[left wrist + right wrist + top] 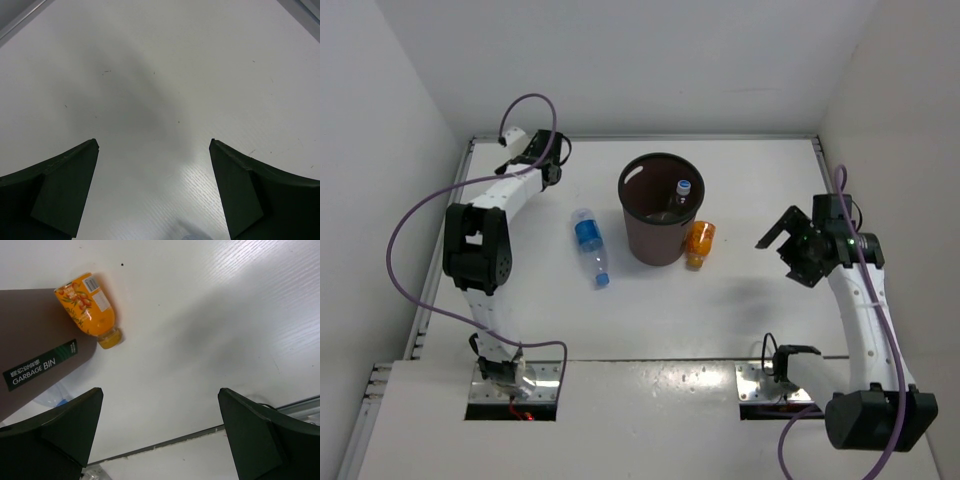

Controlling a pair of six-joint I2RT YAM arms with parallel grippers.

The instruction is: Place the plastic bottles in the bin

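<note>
top external: bin (655, 240) hides most of the bottle (682, 190) inside.

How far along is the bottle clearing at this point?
Done: at least one capped bottle sits inside the bin. In hand: nothing; the left gripper and right gripper are open and empty. Left: the blue-label bottle and orange bottle lie on the table beside the bin.

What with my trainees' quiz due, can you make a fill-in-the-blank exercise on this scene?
The orange bottle lies beside the bin, toward the ___ arm. The clear bottle left of the bin has a ___ label. The left tool and right tool both stand ___. The bin's label reads GARBAGE ___.
Missing: right; blue; open; BIN.
</note>
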